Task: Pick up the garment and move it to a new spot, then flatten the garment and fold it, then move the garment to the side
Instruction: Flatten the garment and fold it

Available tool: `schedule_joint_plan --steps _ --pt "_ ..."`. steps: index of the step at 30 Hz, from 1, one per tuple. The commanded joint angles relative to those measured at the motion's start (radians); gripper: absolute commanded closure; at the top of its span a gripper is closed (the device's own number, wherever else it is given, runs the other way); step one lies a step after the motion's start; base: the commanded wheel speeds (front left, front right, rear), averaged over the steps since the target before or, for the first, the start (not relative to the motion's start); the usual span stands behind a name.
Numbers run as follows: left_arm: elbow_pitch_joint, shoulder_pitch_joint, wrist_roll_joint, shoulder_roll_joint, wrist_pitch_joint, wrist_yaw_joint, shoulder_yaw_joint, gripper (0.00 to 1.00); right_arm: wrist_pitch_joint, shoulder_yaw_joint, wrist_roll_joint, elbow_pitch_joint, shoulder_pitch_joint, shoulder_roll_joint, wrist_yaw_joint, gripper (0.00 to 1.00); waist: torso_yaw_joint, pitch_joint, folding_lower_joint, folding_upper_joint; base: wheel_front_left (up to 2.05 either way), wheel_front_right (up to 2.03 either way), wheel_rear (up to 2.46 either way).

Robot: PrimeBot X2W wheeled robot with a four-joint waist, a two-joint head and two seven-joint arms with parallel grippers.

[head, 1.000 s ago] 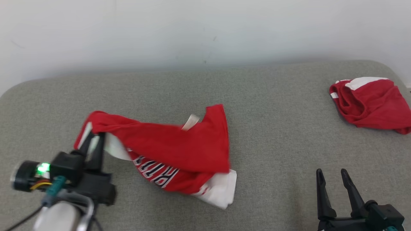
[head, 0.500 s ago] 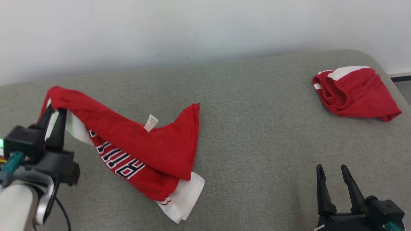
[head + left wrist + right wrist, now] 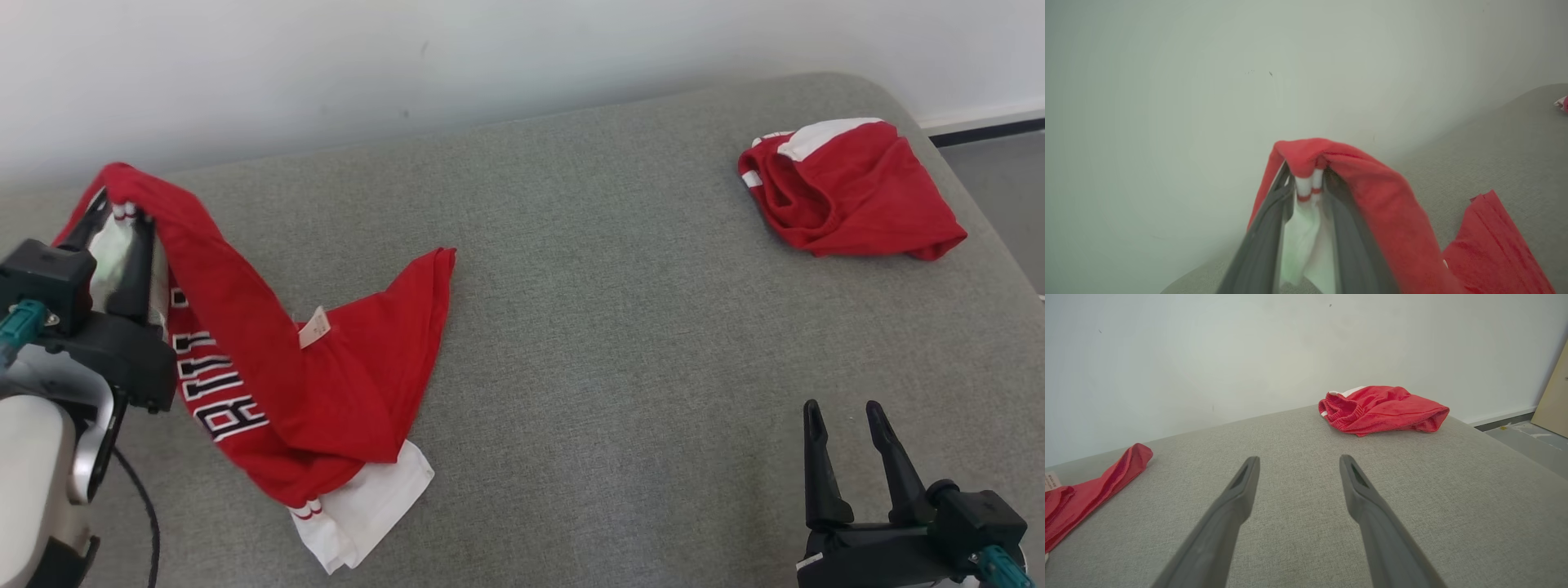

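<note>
Garment [image 3: 269,359]: judged light, limp, non-slip. Top corner pinched in narrow left hand [image 3: 124,212], rest trailing rightward onto grey cushion [image 3: 620,327]. Best hold: hem corners. Right hand [image 3: 842,406] wide, empty, well apart.

The red garment [image 3: 335,384], with black-and-white lettering [image 3: 214,392], hangs from one end raised at the far left. The rest drapes down onto the grey surface [image 3: 612,327], its white panel [image 3: 367,502] lying nearest and a red corner pointing right.

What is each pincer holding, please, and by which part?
Left pincer grips the red-and-white fabric jersey by its striped white trim; right pincer holds nothing.
</note>
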Motion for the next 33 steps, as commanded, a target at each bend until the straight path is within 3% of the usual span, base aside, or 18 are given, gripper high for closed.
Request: schedule_joint_plan --steps 1,8,15,25,33 --pt "0.038 -0.002 0.000 -0.010 -0.011 0.001 -0.003 0.00 -0.004 -0.003 0.000 0.001 -0.004 0.003 -0.002 0.00 -0.013 0.010 -0.0001 -0.0001 0.00 0.00 0.00" --pt "0.116 0.046 -0.021 -0.025 -0.049 0.007 -0.006 0.00 -0.003 -0.022 -0.011 0.004 0.016 0.004 -0.002 0.00 0.022 -0.021 -0.0001 -0.0001 0.00 0.00 0.00" --pt "0.089 0.119 -0.063 -0.052 -0.111 0.031 0.017 0.00 -0.002 -0.017 -0.012 0.005 0.031 0.004 -0.002 0.00 0.069 -0.061 -0.0001 -0.0001 0.00 0.00 0.00" --pt "-0.138 0.340 -0.087 -0.132 -0.196 0.162 0.087 0.00 -0.003 -0.023 -0.014 -0.004 0.064 0.001 -0.002 0.00 0.140 -0.105 -0.0001 -0.0001 0.00 0.00 0.00" --pt "-0.245 0.505 -0.076 -0.210 -0.204 0.217 0.076 0.00 -0.003 -0.027 -0.013 -0.009 0.078 -0.001 -0.002 0.00 0.172 -0.114 -0.0001 -0.0001 0.00 0.00 0.00"
